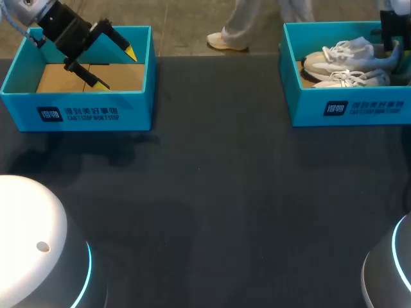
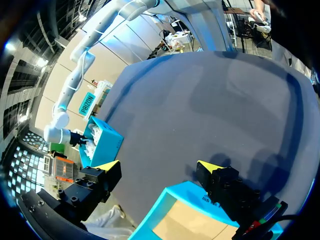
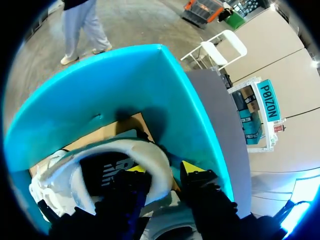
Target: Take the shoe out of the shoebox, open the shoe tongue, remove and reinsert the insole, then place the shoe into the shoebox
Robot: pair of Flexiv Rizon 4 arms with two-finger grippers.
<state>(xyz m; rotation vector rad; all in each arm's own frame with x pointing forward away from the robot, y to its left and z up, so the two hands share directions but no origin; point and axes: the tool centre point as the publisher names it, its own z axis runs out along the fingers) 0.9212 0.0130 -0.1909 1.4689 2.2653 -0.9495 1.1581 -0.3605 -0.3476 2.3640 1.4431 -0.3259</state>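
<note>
Head view: left gripper [image 1: 117, 69], fingers wide, above left shoebox [image 1: 77, 112]; white sneakers [image 1: 340, 56] inside right shoebox [image 1: 359, 109].
Left wrist view: fingers spread apart over the left shoebox's rim.
Right wrist view: right gripper [image 3: 162, 169] pinching one sneaker's heel collar, inside the right shoebox.

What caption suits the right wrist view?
Right gripper clasps the heel of a white shoe inside the teal shoebox.

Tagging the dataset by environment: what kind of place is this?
Likely a robot test bench: a dark table, a blue shoebox holding white sneakers, and the left gripper open over an empty shoebox.
</note>
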